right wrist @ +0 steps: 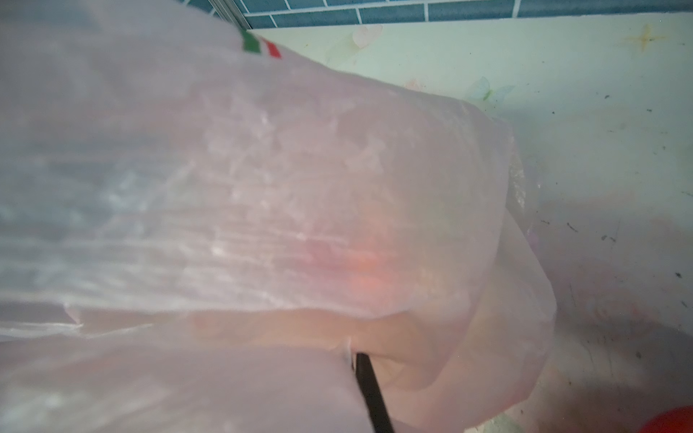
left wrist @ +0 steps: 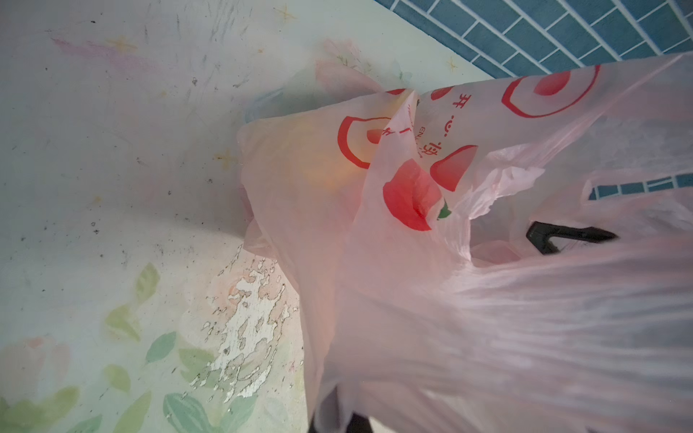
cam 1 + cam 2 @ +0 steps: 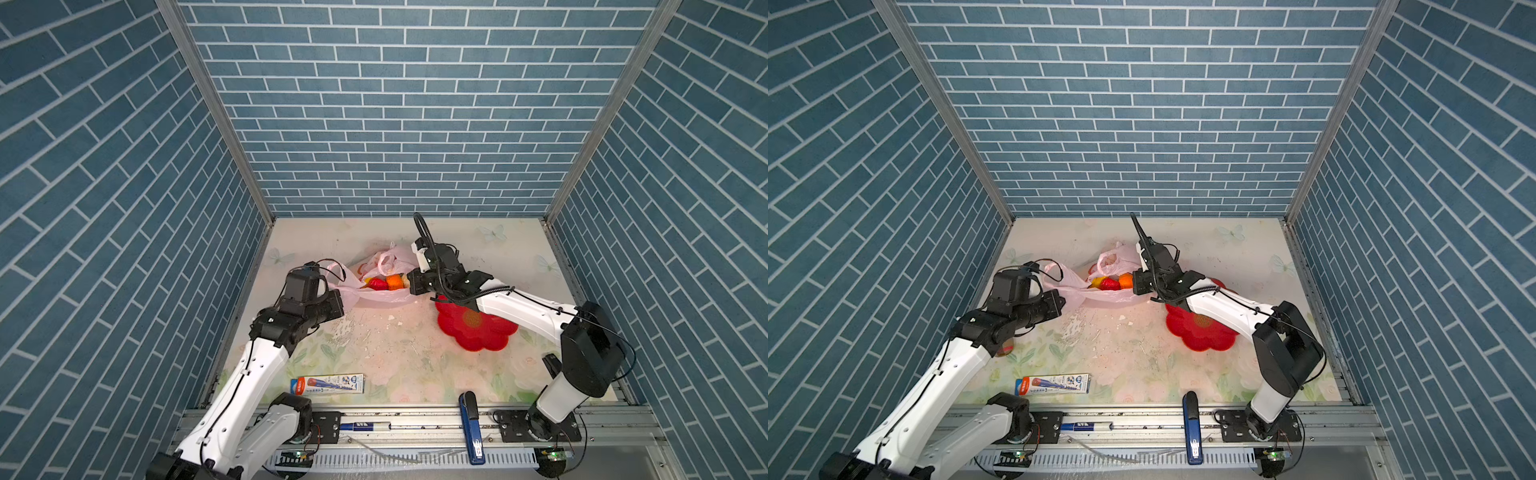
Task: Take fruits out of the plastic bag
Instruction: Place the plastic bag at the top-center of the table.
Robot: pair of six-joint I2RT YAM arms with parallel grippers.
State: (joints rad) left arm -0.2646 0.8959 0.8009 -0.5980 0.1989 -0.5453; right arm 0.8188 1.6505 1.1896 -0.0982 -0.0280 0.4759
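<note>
While left gripper (image 3: 343,300) and right gripper (image 3: 410,286) each pinch a side of the plastic bag (image 3: 376,296), mid-frame, the fruits (image 3: 384,283) lie inside. Step: mouth held open. Next, likely: one gripper lets go and reaches in.

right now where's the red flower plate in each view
In a top view: red flower plate right of centre, partly under the right arm.
In a top view: red flower plate just right of centre, same overlap.
Left wrist: not in it.
Right wrist: red sliver in a corner, likely it, past the plastic bag.
Shared landmark: plastic bag, in all four.
</note>
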